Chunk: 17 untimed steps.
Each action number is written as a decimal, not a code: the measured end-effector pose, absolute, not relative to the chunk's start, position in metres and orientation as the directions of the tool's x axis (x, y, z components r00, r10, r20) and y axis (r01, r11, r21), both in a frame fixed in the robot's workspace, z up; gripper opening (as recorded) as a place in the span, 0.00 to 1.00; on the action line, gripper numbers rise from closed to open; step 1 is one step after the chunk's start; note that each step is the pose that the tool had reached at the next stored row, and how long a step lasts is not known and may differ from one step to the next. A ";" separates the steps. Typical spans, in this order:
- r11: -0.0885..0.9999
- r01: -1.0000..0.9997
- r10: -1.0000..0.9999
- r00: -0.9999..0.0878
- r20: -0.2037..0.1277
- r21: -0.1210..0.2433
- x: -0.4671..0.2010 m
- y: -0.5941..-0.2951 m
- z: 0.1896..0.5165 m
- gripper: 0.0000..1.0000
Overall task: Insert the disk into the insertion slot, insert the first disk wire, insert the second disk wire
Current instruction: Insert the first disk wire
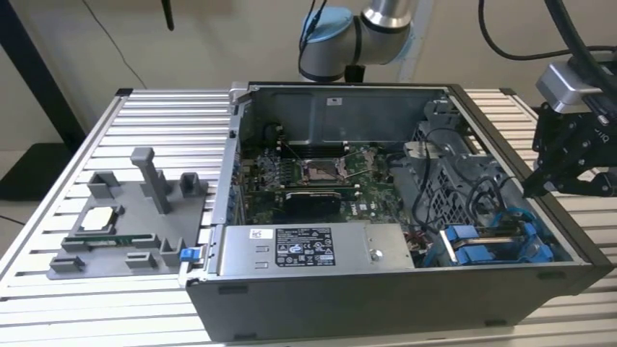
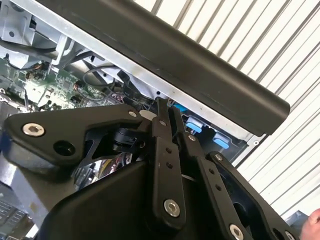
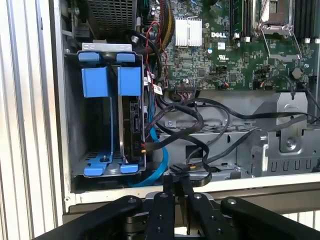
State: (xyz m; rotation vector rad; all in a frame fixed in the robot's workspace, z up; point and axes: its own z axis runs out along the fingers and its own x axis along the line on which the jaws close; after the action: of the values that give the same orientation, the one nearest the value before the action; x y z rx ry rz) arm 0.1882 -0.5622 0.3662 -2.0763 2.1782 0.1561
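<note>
Gripper: the gripper [image 3: 179, 182] is hovering over the case wall [image 3: 260, 184]. Its fingers are closing tip to tip, and nothing is showing between them.
Disk: the disk [image 3: 134, 125] is sitting on edge inside the slot [image 3: 74, 135], in its blue carrier.
Direction: the disk is lying inward from the gripper, inside the case. In the exterior view it is lying toward the left of the gripper [image 1: 532, 189] and lower.
Long axis: it is running from the wall under the gripper toward the blue tabs [image 3: 111, 81].
Wires: a blue cable [image 3: 161, 165] is curving up to the disk's near end beside a small plug [image 3: 145, 147]. Whether either is fully seated is not showing.
Obstacles: black cables [image 3: 195, 117] are looping between the gripper and the disk's connector side, crowding any approach.
Surroundings: the board [image 3: 225, 55] is lying beyond the cables, and the power supply [image 1: 308, 249] is standing well apart from the gripper.
</note>
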 end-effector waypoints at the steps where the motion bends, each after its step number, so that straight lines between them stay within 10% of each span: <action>1: 0.049 -0.999 -0.985 -0.046 -0.164 -0.014 0.188 -0.562 0.366 0.00; 17: 0.049 -0.999 -0.986 -0.046 -0.163 -0.014 0.180 -0.561 0.377 0.00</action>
State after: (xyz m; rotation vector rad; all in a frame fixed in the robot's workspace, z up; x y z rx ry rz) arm 0.1801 -0.5613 0.3765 -2.0765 2.1786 0.1555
